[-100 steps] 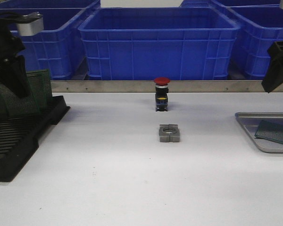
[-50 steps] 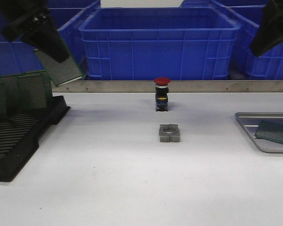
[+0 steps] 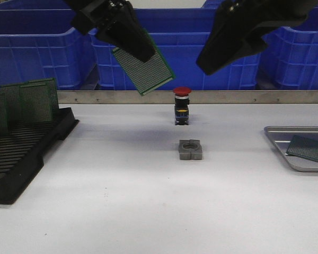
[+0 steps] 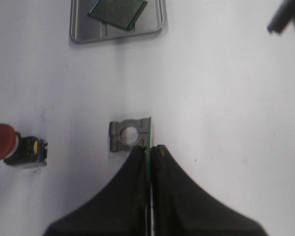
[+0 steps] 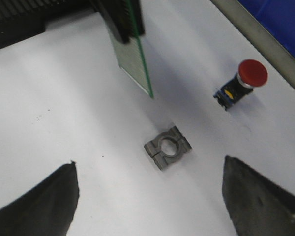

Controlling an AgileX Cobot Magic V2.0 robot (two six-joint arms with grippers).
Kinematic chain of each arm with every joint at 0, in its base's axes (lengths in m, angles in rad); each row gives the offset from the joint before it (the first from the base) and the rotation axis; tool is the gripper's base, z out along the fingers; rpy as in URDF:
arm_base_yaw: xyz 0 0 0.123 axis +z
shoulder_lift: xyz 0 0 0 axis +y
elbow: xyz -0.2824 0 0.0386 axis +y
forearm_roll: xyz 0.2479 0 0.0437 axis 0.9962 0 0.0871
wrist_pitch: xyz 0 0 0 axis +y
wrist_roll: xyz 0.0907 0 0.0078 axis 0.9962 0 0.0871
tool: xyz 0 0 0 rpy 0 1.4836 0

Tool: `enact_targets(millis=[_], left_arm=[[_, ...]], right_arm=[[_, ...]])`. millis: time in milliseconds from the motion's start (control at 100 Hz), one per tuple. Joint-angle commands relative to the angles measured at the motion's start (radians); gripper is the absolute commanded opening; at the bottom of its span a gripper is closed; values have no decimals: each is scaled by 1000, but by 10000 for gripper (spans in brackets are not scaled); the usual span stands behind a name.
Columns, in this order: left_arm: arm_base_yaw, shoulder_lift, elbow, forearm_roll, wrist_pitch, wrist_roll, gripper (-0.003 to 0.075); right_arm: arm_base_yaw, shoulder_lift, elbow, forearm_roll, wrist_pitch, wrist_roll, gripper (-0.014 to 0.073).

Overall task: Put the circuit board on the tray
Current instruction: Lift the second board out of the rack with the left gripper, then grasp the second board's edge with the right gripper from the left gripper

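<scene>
My left gripper [image 3: 140,50] is shut on a green perforated circuit board [image 3: 143,64], held tilted high above the table's middle. The left wrist view shows that board edge-on as a thin green line [image 4: 150,143] pinched between the black fingers [image 4: 137,167]. My right gripper [image 3: 214,58] hangs open and empty to the right of the board, its wrist view showing the board [image 5: 132,56] ahead. The silver-grey tray [image 3: 280,138] lies at the table's right edge with another circuit board [image 3: 307,148] flat in it; the left wrist view shows this tray [image 4: 82,30] too.
A black slotted rack [image 3: 26,151] at the left holds several upright boards [image 3: 37,100]. A red-capped push button [image 3: 182,105] and a grey metal clamp block [image 3: 190,150] stand mid-table below the arms. Blue bins [image 3: 185,58] sit behind a metal rail [image 3: 254,97].
My left gripper has lifted the board from the rack and carried it up and right to the middle. The right arm has swung left from the right edge toward the centre.
</scene>
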Motion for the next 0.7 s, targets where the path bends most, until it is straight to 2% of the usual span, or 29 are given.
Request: enact_targets(millis=[0, 330, 690], left_arm=[[-31, -63, -30, -92, 57, -5, -20], [-51, -63, -30, -208, 57, -5, -20], [-51, -63, -30, -210, 57, -5, -20]], right_arm=[[23, -35, -33, 13, -71, -31, 610], [42, 17, -33, 14, -106, -31, 610], [48, 100, -33, 15, -284, -31, 610]])
